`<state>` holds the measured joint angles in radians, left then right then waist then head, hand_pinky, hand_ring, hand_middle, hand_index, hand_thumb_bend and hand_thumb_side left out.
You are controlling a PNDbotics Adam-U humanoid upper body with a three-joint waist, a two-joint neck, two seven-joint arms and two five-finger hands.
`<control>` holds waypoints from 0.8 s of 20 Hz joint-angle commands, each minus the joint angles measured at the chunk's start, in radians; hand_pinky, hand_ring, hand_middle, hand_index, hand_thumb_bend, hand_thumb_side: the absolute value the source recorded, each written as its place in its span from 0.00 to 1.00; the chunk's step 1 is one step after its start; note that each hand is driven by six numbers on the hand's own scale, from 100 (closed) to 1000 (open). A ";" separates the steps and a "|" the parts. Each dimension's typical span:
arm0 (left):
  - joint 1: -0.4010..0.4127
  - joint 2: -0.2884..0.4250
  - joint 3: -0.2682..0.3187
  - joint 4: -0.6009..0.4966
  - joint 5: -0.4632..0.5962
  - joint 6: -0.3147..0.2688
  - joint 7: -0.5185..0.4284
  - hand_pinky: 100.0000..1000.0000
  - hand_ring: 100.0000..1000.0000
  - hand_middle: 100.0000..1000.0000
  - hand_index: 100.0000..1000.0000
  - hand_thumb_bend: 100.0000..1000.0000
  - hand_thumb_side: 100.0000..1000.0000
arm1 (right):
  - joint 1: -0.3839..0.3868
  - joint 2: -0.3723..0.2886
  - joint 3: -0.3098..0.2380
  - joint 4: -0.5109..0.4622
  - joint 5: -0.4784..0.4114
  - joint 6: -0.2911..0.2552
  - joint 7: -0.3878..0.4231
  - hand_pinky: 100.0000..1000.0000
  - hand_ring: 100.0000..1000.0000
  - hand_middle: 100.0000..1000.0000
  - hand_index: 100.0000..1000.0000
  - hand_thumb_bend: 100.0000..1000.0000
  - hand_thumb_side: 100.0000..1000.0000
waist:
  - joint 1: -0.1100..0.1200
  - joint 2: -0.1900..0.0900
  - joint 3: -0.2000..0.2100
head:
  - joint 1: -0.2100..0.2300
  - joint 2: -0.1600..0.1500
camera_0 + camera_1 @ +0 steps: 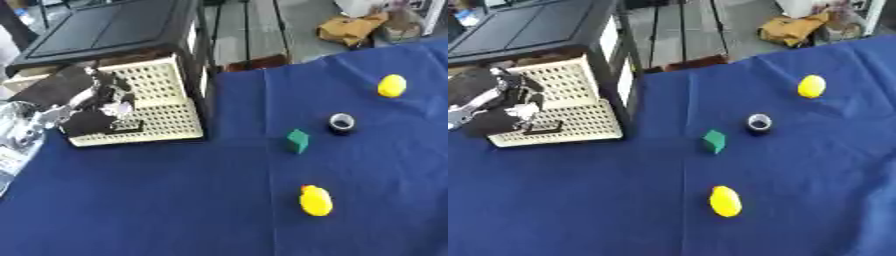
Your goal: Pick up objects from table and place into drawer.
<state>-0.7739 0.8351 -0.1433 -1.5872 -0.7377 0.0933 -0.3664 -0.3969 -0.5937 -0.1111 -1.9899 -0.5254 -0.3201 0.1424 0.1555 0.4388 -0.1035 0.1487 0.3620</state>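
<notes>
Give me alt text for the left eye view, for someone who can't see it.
The robot's left hand is at the open cream drawer of a black cabinet at the upper left. On the blue tablecloth to the right lie a green block, a dark tape roll and two yellow objects.

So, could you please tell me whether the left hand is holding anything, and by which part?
It cannot be told. The left hand is at the front of the open cream drawer; whether its fingers grip the drawer or anything else does not show. The right hand is out of view.
</notes>
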 commanded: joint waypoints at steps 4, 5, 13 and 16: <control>0.019 0.021 -0.013 -0.020 0.029 -0.006 -0.074 0.35 0.62 0.94 1.00 0.00 1.00 | -0.009 -0.016 -0.010 -0.010 -0.011 0.010 -0.003 0.64 0.91 0.45 0.85 0.00 1.00 | -0.014 -0.041 0.010 | 0.001 0.002; 0.029 0.027 -0.014 -0.039 0.037 -0.012 -0.105 0.36 0.62 0.94 1.00 0.00 1.00 | -0.007 -0.018 -0.011 -0.010 -0.016 0.011 -0.004 0.64 0.91 0.46 0.85 0.00 1.00 | -0.015 -0.046 0.014 | -0.001 0.005; 0.110 0.070 0.029 -0.282 0.109 -0.010 -0.305 0.36 0.60 0.87 0.99 0.00 1.00 | 0.003 -0.025 -0.020 -0.010 -0.049 0.025 -0.007 0.64 0.91 0.46 0.85 0.00 1.00 | -0.024 -0.076 0.045 | -0.031 0.033; 0.135 0.085 0.046 -0.381 0.133 -0.006 -0.350 0.34 0.59 0.84 0.97 0.00 1.00 | 0.010 -0.026 -0.024 -0.010 -0.056 0.025 -0.009 0.64 0.91 0.46 0.85 0.00 1.00 | -0.029 -0.083 0.052 | -0.040 0.044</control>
<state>-0.6324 0.8745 -0.1227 -1.9195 -0.6174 0.0852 -0.6966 -0.3828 -0.5941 -0.1235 -1.9899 -0.5695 -0.2968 0.1352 0.1335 0.3806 -0.0520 0.1128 0.3980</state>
